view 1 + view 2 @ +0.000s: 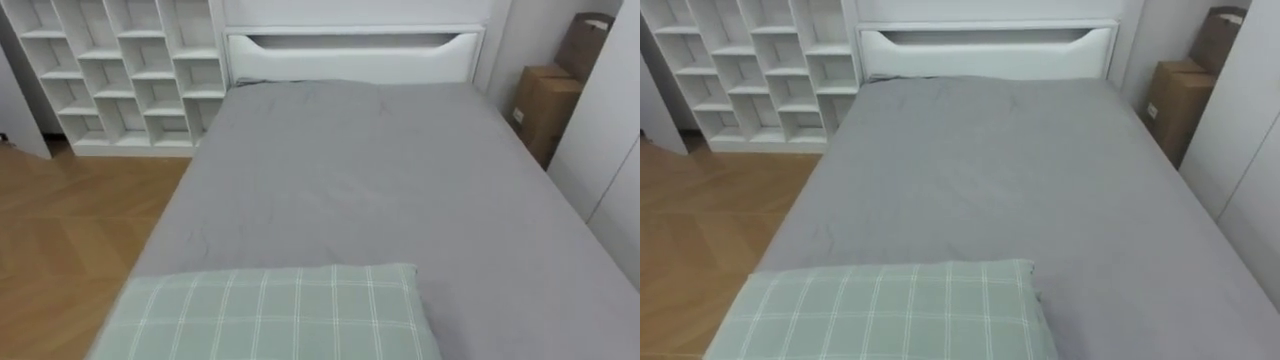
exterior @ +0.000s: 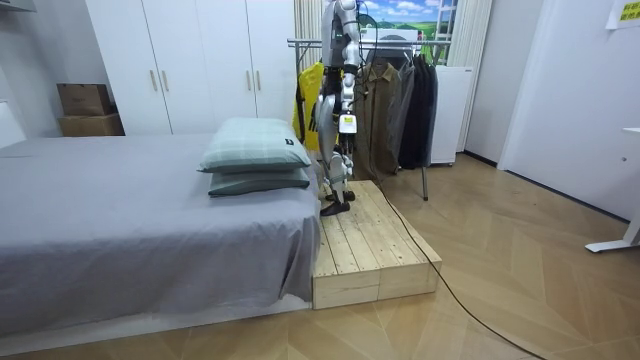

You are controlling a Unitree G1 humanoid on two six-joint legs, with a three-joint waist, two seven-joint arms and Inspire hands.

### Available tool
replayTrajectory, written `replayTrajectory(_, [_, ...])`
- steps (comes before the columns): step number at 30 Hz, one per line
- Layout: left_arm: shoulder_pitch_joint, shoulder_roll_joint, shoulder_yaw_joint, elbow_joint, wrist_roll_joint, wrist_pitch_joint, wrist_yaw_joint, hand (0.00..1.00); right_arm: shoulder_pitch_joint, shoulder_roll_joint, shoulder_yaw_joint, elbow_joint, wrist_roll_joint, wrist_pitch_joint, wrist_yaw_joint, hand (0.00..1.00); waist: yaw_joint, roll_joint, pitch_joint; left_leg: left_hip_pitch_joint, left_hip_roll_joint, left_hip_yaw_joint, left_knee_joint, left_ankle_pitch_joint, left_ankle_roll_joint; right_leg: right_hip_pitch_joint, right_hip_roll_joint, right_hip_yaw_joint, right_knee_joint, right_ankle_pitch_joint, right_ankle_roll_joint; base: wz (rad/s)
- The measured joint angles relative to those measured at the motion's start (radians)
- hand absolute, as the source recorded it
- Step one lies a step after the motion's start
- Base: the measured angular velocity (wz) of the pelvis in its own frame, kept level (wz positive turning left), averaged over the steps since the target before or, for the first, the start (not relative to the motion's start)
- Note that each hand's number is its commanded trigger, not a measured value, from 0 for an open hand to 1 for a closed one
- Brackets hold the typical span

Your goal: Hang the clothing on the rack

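The robot stands on a pale plank platform at the pillow end of the bed, in the upper middle of the room view. Its head is cut off by the top edge. Its left hand hangs at its side and its right hand shows toward the bed. Both are too small to tell whether the fingers are spread or curled, or whether they hold anything.

The clothes, dark and olive, hang close together on a metal rack right of the robot. A yellow piece is half hidden behind it.

The eye views show a smooth grey bedspread and a soft green checked pillow cut off at the bottom edge. A white headboard and white cube shelves stand at the top, and cardboard boxes at the upper right.
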Motion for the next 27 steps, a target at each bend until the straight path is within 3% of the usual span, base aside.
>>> replayTrajectory(14, [-0.008,0.0,-0.029,-0.001,0.01,0.019,-0.003,0.0,0.014,-0.008,0.0,-0.003,0.023,0.027,0.042,0.0,-0.021,0.004,0.0021,0.012,0.002,0.007,-0.011,-0.003,0.0,-0.002,0.001,0.018,0.005,0.002,0.0,-0.04])
replayTrajectory(27, [0.002,0.001,-0.042,-0.001,0.049,0.027,-0.077,0.0,0.008,-0.006,0.003,-0.003,0.022,0.043,0.065,0.0,-0.018,-0.016,0.0013,0.012,0.002,0.007,-0.008,-0.003,0.0,-0.004,0.0,0.017,0.006,0.002,0.0,0.0])
